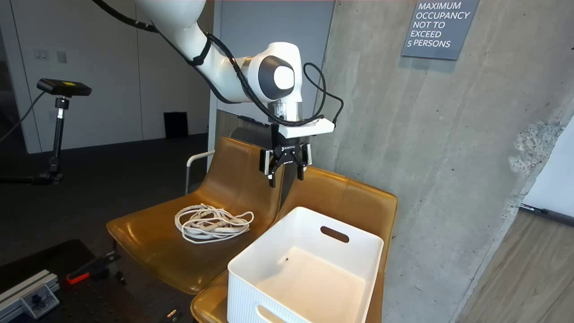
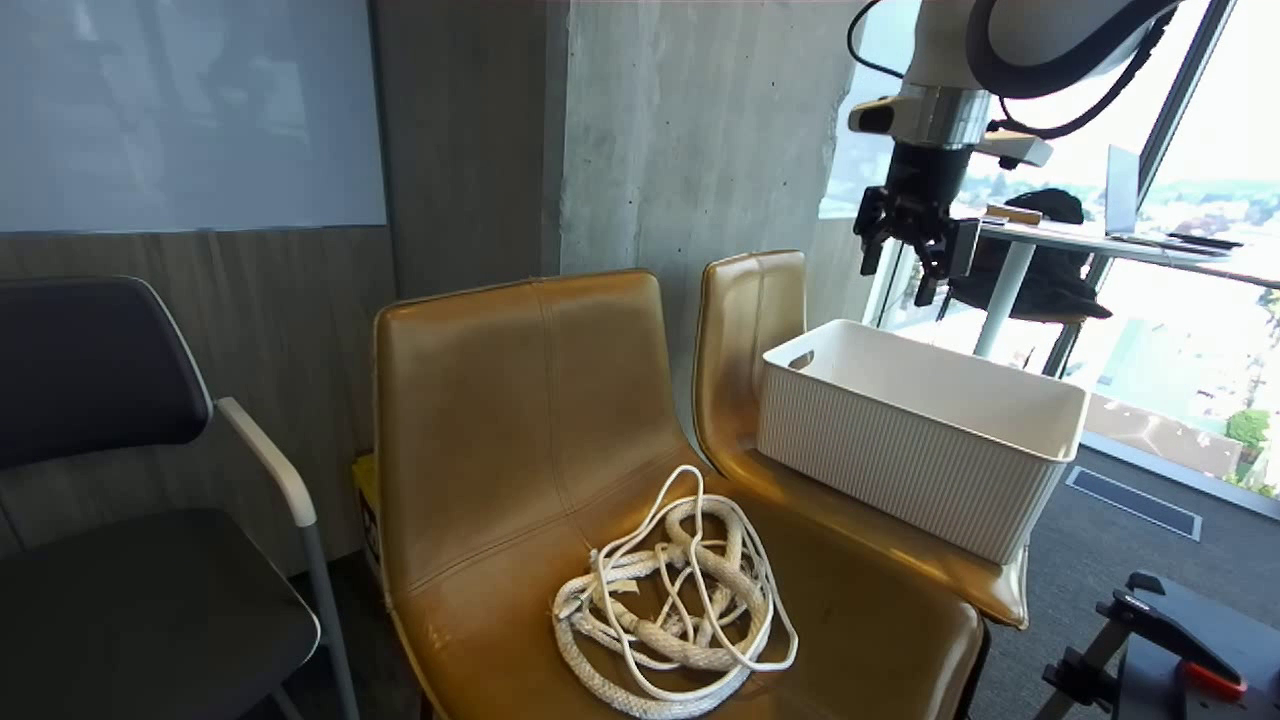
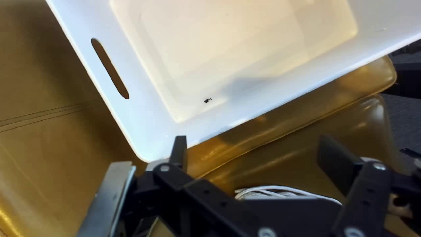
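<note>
My gripper [image 1: 286,179] is open and empty, pointing down, with its fingers wide apart; it also shows in an exterior view [image 2: 897,283] and the wrist view [image 3: 253,144]. It hangs in the air above and near a white ribbed bin [image 2: 890,450], touching nothing. The bin [image 1: 251,291] stands upright on a tan chair [image 1: 354,193] and holds only a tiny dark speck [image 3: 208,100] on its floor. A coiled white rope [image 1: 210,226] lies on the seat of a neighbouring tan chair [image 2: 520,400]. In the wrist view, the gripper body hides most of the rope [image 3: 286,188].
A concrete wall [image 1: 448,157] rises behind the chairs. A camera on a stand [image 1: 65,87] is at the left. A dark armchair [image 2: 100,370] stands beside the tan chairs. A black clamp with red [image 2: 1180,640] sits at the front right, and a table [image 2: 1090,240] stands behind.
</note>
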